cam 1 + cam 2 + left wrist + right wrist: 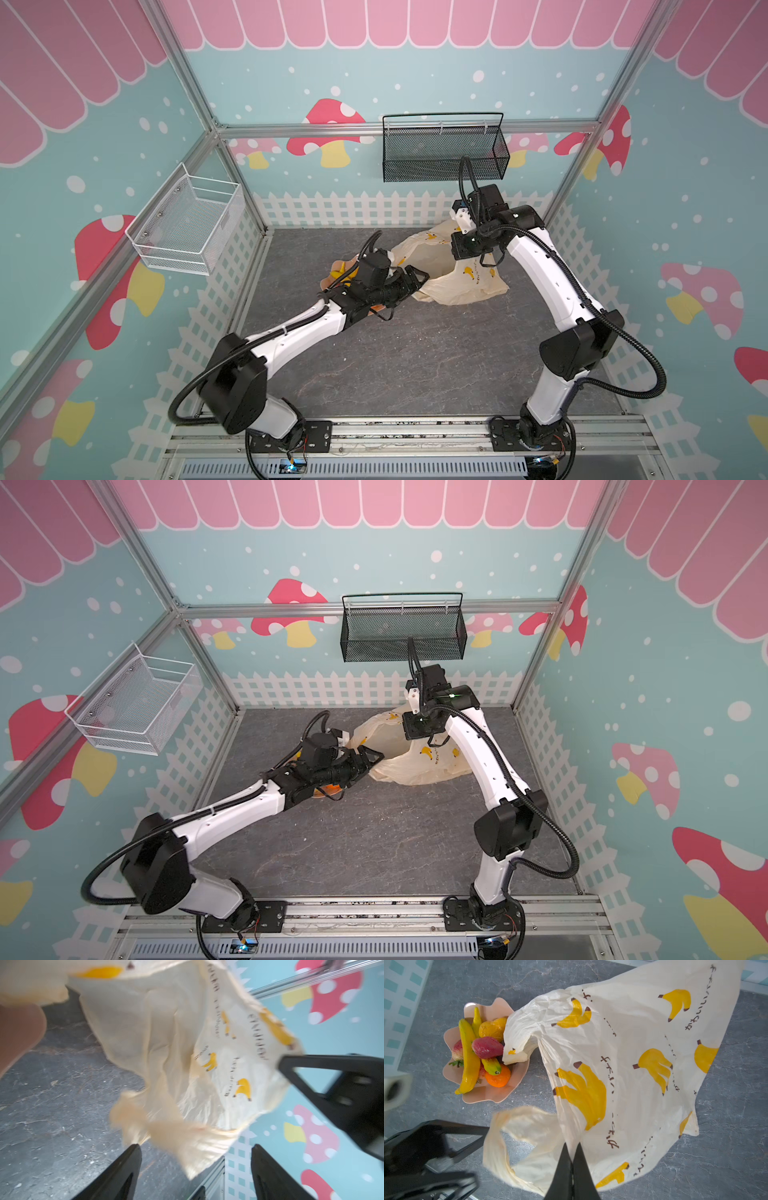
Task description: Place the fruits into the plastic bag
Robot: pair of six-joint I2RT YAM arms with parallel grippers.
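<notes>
The plastic bag (457, 282) (415, 766) (633, 1064), cream with yellow banana prints, is held up with its mouth open over the back of the grey floor. My right gripper (572, 1145) (488, 261) points down and is shut on the bag's rim beside a loop handle (500, 1147). My left gripper (195, 1147) (419, 277) is open at the bag's mouth, and a bag handle (166, 1132) hangs just in front of its jaws. The fruits sit in a pink wavy dish (494, 1095) left of the bag: bananas (467, 1053), a strawberry (486, 1047), an orange (497, 1077), a yellowish piece (492, 1028). In both top views my left arm hides most of the dish.
A black mesh basket (444, 149) hangs on the back wall. A white wire basket (187, 224) hangs on the left wall. Metal frame posts and fence-printed walls close in the floor (415, 357).
</notes>
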